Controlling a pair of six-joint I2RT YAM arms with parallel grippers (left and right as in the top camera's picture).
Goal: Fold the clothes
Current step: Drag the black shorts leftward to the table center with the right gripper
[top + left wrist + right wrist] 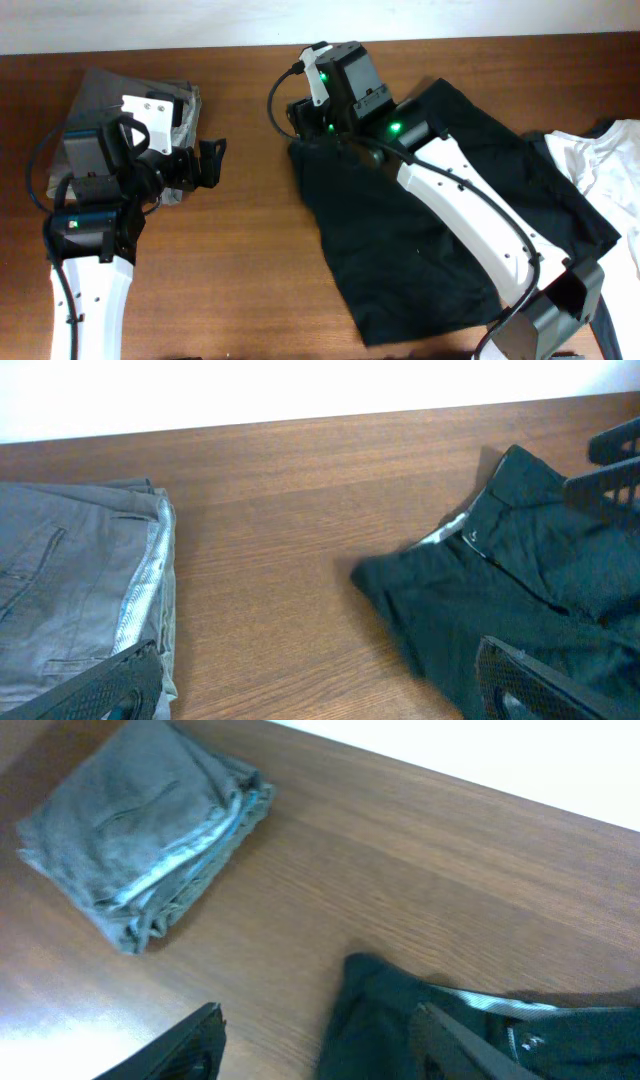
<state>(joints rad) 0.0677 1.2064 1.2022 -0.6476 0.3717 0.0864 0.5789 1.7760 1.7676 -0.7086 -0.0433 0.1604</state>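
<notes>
The black shorts [420, 230] lie spread flat at the table's centre right. They also show in the left wrist view [520, 590] and the right wrist view [380, 1020]. A folded grey garment [110, 95] sits at the far left, also in the left wrist view [70, 590] and the right wrist view [140, 840]. A white shirt [610, 170] lies at the right edge. My right gripper [300, 118] [320, 1045] is open and is high above the shorts' far left waistband corner. My left gripper [208, 165] [320, 695] is open and empty, between the grey garment and the shorts.
The wooden table [240, 260] ends at a white wall along the back edge. The right arm [470, 220] lies across the shorts from the front right. A strip of bare wood separates the grey garment from the shorts.
</notes>
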